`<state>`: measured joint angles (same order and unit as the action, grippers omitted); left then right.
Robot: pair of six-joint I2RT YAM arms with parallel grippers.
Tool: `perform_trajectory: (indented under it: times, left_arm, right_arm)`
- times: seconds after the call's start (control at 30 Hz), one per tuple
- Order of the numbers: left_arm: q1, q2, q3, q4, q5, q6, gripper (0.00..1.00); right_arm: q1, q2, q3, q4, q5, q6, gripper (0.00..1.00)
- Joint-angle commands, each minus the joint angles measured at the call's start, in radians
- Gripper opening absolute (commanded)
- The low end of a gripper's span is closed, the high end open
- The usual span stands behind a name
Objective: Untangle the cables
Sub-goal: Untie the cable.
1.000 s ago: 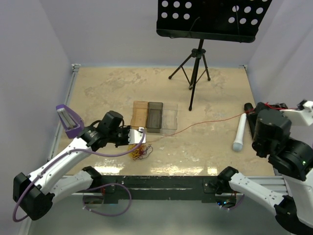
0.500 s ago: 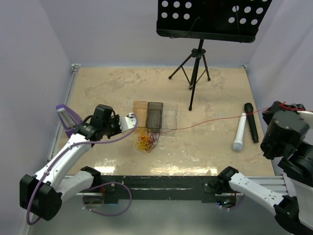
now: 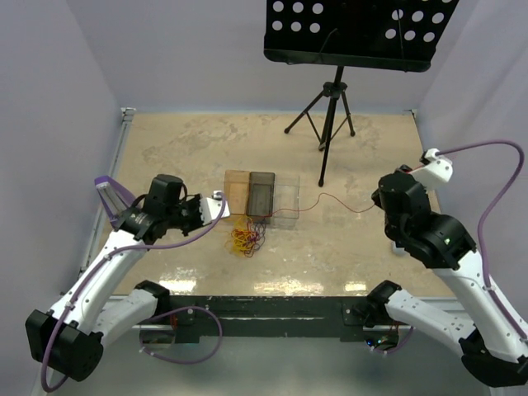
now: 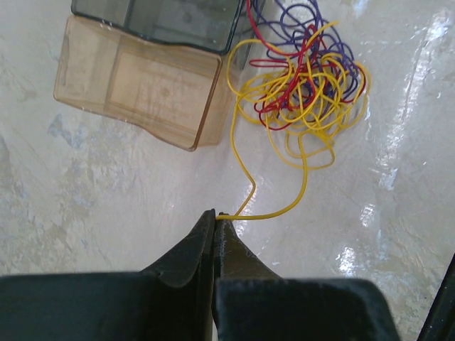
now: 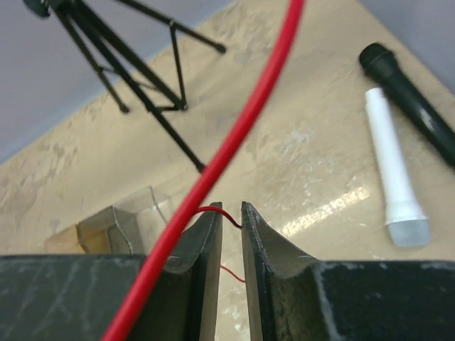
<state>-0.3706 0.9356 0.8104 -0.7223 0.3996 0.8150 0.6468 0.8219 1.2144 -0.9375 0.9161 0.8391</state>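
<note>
Top external shows you the cables [image 3: 246, 239] as a tight knot of yellow, red and dark loops on the table [image 3: 181, 148], just in front of the trays [image 3: 261, 196]. The left gripper [image 3: 218, 204] sits just left of the knot. One red wire [image 3: 323, 196] runs out of the knot to the right, slack and wavy, toward the right arm [image 3: 429, 235].

Left wrist: your jaws are pressed together on a bend of a yellow wire [image 4: 242, 170]. It curves back into the knot, where most of its length is looped in with the red and purple strands beside the amber tray [image 4: 135, 92].

Right wrist: the right gripper [image 5: 231, 213] has its jaws a narrow gap apart. The red wire crosses that gap and does not look pinched. Two microphones [image 5: 394, 170] lie to the right.

Little looks done to me. You have one red strand drawn out and one yellow loop in hand, and the bulk of the knot is left to separate.
</note>
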Motion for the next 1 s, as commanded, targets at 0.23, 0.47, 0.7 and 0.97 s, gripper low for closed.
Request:
perform_trajectory:
  times: [0.23, 0.47, 0.7, 0.97]
  left_arm:
    - [0.006, 0.014, 0.095, -0.042, 0.105, 0.044, 0.00]
    - [0.006, 0.011, 0.093, -0.064, 0.136, 0.061, 0.00]
    - [0.006, -0.001, 0.171, -0.155, 0.202, 0.082, 0.00]
    - [0.006, 0.005, 0.214, -0.259, 0.226, 0.128, 0.00]
  right_arm:
    - [0.017, 0.031, -0.268, 0.337, -0.393, 0.098, 0.40]
    - [0.299, 0.161, -0.329, 0.362, -0.255, 0.346, 0.49]
    - [0.436, 0.166, -0.318, 0.210, -0.144, 0.554, 0.13]
    - [0.496, 0.201, -0.377, 0.206, -0.204, 0.574, 0.57]
